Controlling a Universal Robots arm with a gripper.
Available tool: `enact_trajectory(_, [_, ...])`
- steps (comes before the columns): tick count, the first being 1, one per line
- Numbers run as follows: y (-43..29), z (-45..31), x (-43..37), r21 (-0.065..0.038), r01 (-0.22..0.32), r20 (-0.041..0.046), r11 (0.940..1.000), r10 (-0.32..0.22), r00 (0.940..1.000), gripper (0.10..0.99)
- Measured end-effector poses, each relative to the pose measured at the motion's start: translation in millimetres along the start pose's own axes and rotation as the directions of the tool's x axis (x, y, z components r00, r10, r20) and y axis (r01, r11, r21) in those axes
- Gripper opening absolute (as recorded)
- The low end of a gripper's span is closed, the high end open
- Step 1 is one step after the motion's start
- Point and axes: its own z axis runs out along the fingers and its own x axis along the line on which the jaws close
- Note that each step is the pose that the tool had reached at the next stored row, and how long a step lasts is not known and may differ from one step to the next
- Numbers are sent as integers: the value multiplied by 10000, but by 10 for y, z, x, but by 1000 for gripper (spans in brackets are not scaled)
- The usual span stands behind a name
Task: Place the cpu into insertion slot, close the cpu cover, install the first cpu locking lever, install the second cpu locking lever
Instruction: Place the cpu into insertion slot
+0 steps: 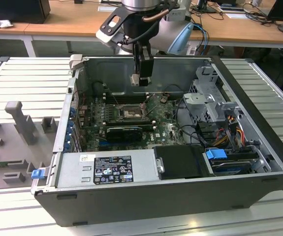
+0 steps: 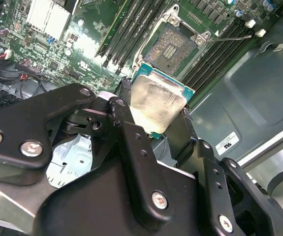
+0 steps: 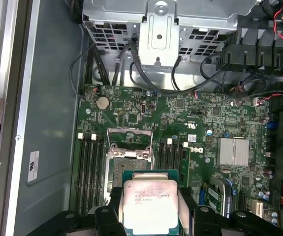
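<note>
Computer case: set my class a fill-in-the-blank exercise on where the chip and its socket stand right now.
1. The end effector is ____ on the chip.
2. The socket is ____, its contacts bare.
3. The chip hangs ____ the board, not in the socket.
4. Long memory slots run on ____ sides of the socket.
Missing words: shut; empty; above; both.
</note>
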Motion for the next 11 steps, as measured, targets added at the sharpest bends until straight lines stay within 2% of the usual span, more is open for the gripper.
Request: enact_trajectory(11, [-2, 28, -1, 7, 0, 0, 10000, 0, 10000, 533])
